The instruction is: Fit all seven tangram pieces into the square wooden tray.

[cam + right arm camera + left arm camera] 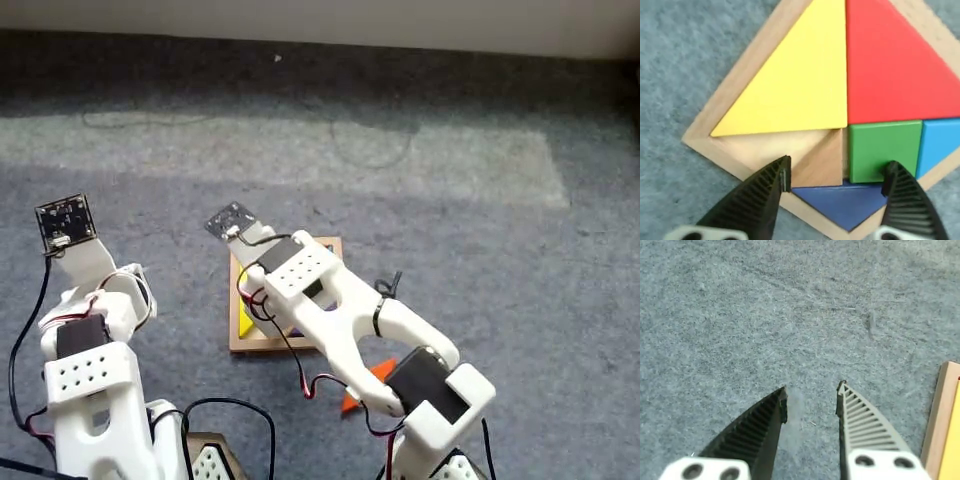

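Tray [744, 75] lies flat on the grey carpet [480, 250], under your R arm in the high view. It's stiff wood and prob won't slide much on the pile.

Inside, big to small:
- The red triangle [895, 65] and yellow triangle [800, 85] touch along one edge.
- The dark blue triangle [840, 205] sits by the rim, btw your R fingertips.
- The green square [885, 152] touches the red triangle.
- A light blue pc [940, 145] is beside the green square, cut off by the frame.
- There's a bare gap [770, 152] btw yellow, green and dark blue. The darker wedge in it could be a plain wood pc or shadow, can't tell.

The orange pc [379, 372] is on the carpet outside the tray, near it and partly hidden under the R arm. It's prob thin, light and rigid, w/ smooth paint, so slippery. Take it across two opposite edges, low to the carpet, not by a corner.

R gripper [837, 175] hovers over the gap, jaws spread wide, nothing held. L gripper [812, 397] is above bare carpet just beside the tray's rim, jaws parted, empty.

In the way: your R arm itself covers the orange pc, and its cables [290, 345] hang over the tray.
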### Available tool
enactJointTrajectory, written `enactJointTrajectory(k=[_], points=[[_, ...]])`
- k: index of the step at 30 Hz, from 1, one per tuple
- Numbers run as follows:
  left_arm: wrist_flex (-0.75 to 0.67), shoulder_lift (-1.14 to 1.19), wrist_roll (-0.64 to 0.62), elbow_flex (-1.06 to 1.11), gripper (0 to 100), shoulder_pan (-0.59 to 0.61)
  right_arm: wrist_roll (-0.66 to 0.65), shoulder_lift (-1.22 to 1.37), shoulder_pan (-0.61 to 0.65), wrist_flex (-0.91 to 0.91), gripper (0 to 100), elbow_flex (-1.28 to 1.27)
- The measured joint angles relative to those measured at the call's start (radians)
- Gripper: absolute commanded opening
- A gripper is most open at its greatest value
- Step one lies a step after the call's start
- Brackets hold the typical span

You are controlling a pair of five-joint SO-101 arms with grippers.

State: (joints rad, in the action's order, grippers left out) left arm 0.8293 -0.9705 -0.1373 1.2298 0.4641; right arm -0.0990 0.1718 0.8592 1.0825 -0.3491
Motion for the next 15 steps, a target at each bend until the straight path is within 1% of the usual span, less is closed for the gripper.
enactJointTrajectory(k=[8,15], points=[[0.0,0.0,0.0,0.0,17,0.0,-0.021,0.0,-0.057,0.003,28.3,0.002],[0.0,0.0,0.0,0.0,17,0.0,-0.034,0.0,-0.077,0.002,28.3,0.002]])
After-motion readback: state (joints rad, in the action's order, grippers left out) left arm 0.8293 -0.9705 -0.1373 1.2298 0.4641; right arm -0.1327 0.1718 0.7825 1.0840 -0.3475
